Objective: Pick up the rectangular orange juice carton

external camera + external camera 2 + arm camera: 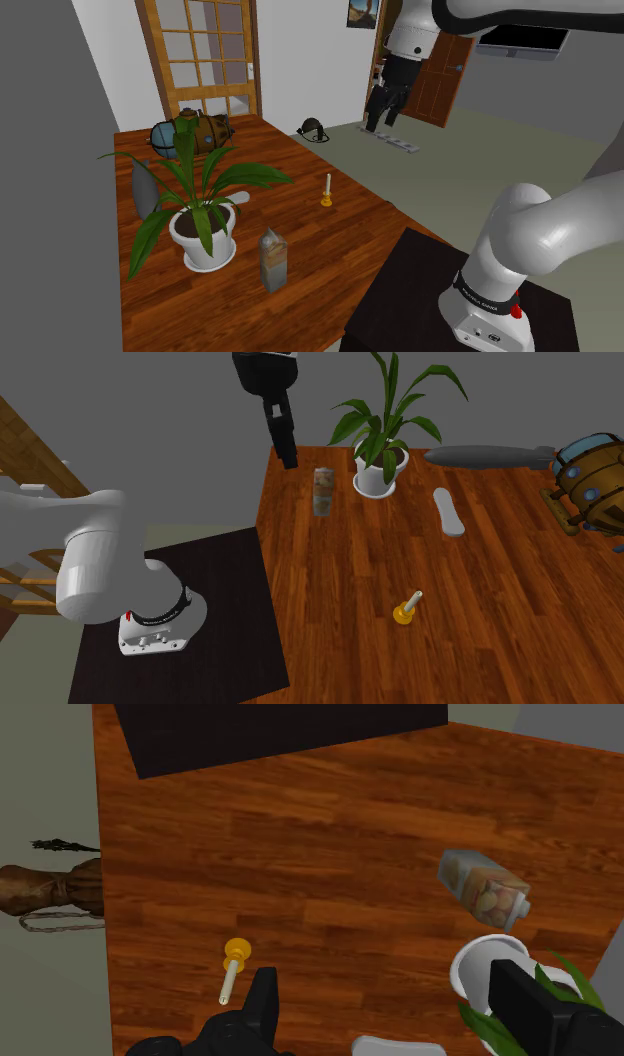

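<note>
The juice carton (pixel 273 260) stands upright on the wooden table (pixel 330 240), close to the white plant pot (pixel 205 240). It looks grey-brown with a faded orange fruit print (pixel 485 889) and a gabled top (pixel 323 491). My black gripper (pixel 380 118) hangs high above the table, well away from the carton. In the second exterior view the gripper (pixel 285 447) hovers over the table's edge beside the stand. In the wrist view the gripper (pixel 395 1014) is open, its fingers (pixel 262 1004) wide apart with nothing between them, and the carton lies ahead and off to one side.
A leafy plant (pixel 385 412) rises beside the carton. A candle in a yellow holder (pixel 405 612) stands mid-table. A flat white piece (pixel 450 512), a long grey torpedo shape (pixel 490 455) and a barrel-like model (pixel 590 472) lie farther off. The dark stand (pixel 200 622) adjoins the table edge.
</note>
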Robot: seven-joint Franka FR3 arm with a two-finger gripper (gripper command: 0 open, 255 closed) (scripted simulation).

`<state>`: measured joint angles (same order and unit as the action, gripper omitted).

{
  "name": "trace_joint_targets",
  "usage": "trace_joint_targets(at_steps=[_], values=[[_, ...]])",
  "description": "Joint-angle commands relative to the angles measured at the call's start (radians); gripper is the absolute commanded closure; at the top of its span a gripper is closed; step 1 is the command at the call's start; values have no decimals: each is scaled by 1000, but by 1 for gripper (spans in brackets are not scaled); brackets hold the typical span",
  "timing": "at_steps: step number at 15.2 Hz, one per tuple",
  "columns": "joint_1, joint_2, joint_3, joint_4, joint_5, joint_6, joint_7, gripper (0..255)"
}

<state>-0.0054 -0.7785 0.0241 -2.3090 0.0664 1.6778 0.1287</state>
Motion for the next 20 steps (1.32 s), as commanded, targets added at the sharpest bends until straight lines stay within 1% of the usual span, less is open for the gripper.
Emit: trace_joint_targets(at_steps=[1,5,10,15,20], values=[[0,0,0,0,0,0,0,0],[57,54,-26,-83,18,155,-133,0],[133,155,-57,-154,52,343,-307,0],[219,285,-88,-189,104,519,-495,0],[314,435,-119,-190,184,673,-704,0]])
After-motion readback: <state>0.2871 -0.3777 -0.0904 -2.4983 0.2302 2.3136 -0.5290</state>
